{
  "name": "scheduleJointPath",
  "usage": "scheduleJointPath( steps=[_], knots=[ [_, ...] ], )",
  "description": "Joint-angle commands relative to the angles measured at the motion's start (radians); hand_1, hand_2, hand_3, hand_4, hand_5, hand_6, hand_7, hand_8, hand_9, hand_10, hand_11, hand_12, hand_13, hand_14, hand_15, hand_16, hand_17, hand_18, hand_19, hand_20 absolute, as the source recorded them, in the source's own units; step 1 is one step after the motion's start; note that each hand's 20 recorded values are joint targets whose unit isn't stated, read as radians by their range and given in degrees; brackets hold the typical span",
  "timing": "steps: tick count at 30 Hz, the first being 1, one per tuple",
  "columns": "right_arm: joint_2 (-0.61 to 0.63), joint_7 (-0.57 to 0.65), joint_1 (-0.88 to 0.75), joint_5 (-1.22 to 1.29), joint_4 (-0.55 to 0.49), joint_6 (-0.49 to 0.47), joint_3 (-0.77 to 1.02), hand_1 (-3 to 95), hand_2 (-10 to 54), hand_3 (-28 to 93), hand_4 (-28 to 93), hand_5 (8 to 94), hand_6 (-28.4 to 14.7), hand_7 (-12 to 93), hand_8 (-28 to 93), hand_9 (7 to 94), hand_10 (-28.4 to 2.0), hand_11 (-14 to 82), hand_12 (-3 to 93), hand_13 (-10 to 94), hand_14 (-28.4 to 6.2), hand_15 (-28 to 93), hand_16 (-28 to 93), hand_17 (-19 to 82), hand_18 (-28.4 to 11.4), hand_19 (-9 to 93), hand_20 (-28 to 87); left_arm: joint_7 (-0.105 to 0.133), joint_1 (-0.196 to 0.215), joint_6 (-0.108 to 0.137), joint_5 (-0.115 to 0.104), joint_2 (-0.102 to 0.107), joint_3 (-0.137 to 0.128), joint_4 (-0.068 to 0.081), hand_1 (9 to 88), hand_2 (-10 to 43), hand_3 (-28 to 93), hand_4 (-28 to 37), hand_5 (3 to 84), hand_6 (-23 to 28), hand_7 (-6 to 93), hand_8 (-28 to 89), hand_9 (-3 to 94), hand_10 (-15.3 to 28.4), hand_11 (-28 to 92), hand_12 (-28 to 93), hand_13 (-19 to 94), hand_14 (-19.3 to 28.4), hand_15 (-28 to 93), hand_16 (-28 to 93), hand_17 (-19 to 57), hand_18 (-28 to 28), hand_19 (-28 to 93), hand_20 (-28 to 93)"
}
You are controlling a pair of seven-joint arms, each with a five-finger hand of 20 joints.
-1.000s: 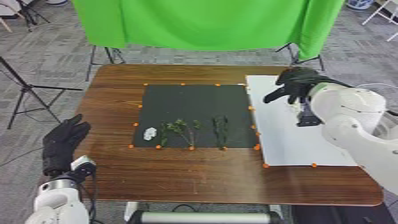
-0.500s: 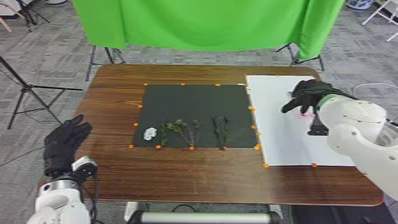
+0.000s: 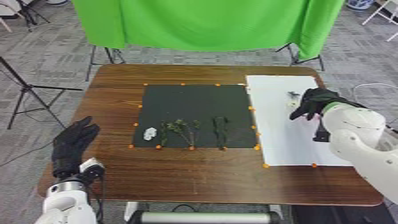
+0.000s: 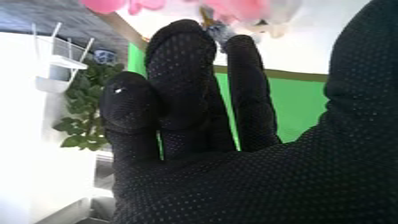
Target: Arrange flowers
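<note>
Rounded white arms point(image 3: 355, 120), black glove point(image 3: 315, 102) on each robot hand point(image 3: 71, 145), dark cables point(image 3: 101, 186) by left wrist, green band point(image 3: 331, 106) on right

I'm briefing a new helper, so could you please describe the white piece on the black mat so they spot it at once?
On the brown table, find the black mat, left of the white sheet in the head view. The small, compact white piece lies by the mat's near left corner. Unlike the thin green sprigs to its right, it is white and blob-shaped.
</note>
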Motion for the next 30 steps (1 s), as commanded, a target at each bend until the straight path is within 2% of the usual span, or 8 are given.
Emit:
scheduleJointPath(
  steps=[1,8,12,14,17,24,27,30],
  knots=[
    [0.004,0.007,-0.032,-0.015,0.017,0.029,0.001,30.7,-9.5,66,-18,51.3,-2.1,16,-6,64.0,-17.6,19.8,23.7,76,-10.8,63,29,50,-19.1,92,43,0.001,0.015,-0.001,0.006,-0.004,-0.003,-0.008,31.9,8.3,67,-28.3,56.3,1.5,17.6,-9,54.3,15.3,25,11,45,16.0,23,-4,21.8,12.8,12,27],
    [-0.009,0.004,-0.044,-0.014,0.04,0.08,-0.014,37.9,-9.5,68,-20,58.3,-3.6,17,-8,69.7,-15.1,20.1,21.3,79,-9.1,61,29,52,-17.3,92,43,0.005,0.009,-0.001,0.004,-0.004,0.0,-0.007,32.1,8.3,68,-28.2,56.3,1.8,17.4,-9,54.2,15.2,25,11,45,16.0,23,-4,21.8,12.8,12,27],
    [-0.005,-0.012,-0.063,-0.028,0.051,0.19,-0.029,43.5,-9.5,69,-21,63.2,-4.3,17,-8,73.6,-14.3,19.9,20.0,81,-7.6,59,29,54,-16.2,91,42,0.006,0.014,-0.001,0.004,-0.008,-0.002,-0.01,32.3,8.2,68,-28.1,56.2,1.8,17.3,-9,54.2,15.2,25,10,45,16.0,23,-4,21.8,12.8,12,27],
    [0.0,-0.018,-0.071,-0.033,0.049,0.246,-0.035,51.9,-9.5,65,-22,68.3,-4.3,17,4,79.0,-12.7,15.5,25.6,85,-6.5,56,31,58,-14.5,90,41,0.006,0.016,-0.001,0.004,-0.008,-0.005,-0.011,32.4,8.2,68,-28.1,56.2,1.9,17.3,-9,54.2,15.3,25,10,45,16.0,23,-4,21.9,12.8,12,27],
    [0.005,-0.03,-0.073,-0.042,0.04,0.304,-0.046,58.1,-9.5,61,-21,73.9,-3.4,18,7,84.6,-11.6,10.6,30.3,88,-5.3,54,32,61,-13.3,90,41,0.008,0.02,0.002,0.001,-0.009,-0.007,-0.013,32.4,8.2,68,-27.9,56.3,2.1,17.2,-9,54.2,15.2,25,10,45,16.0,23,-4,21.9,12.8,12,27],
    [0.026,-0.07,-0.034,-0.063,-0.057,0.381,-0.035,61.1,-9.5,62,-20,79.3,-2.1,20,6,89.5,-10.7,9.0,33.0,91,-3.8,53,34,63,-12.4,91,42,0.01,0.022,0.003,-0.001,-0.002,-0.011,-0.015,32.5,8.2,68,-27.8,56.2,2.3,17.0,-9,54.2,15.2,25,10,45,16.0,23,-4,21.9,12.8,12,27],
    [0.023,-0.1,0.047,-0.072,-0.102,0.417,-0.062,61.1,-9.5,62,-20,80.1,-1.9,20,6,90.0,-10.8,8.5,33.6,91,-3.7,53,34,63,-12.4,92,42,0.013,0.024,0.007,-0.002,0.003,-0.018,-0.017,32.5,8.2,68,-27.7,56.2,2.3,17.0,-9,54.2,15.2,25,10,45,16.1,23,-4,21.8,12.8,12,27],
    [0.009,-0.14,0.176,-0.065,-0.135,0.444,-0.137,61.2,-9.5,62,-20,80.2,-1.5,21,6,90.3,-10.8,7.8,34.7,91,-3.6,53,35,63,-12.2,92,42,0.01,0.016,0.005,-0.002,0.008,-0.022,-0.011,32.5,8.1,68,-27.6,56.1,2.3,17.1,-9,54.3,15.3,25,10,45,16.2,23,-4,21.8,12.8,12,27]
  ],
)
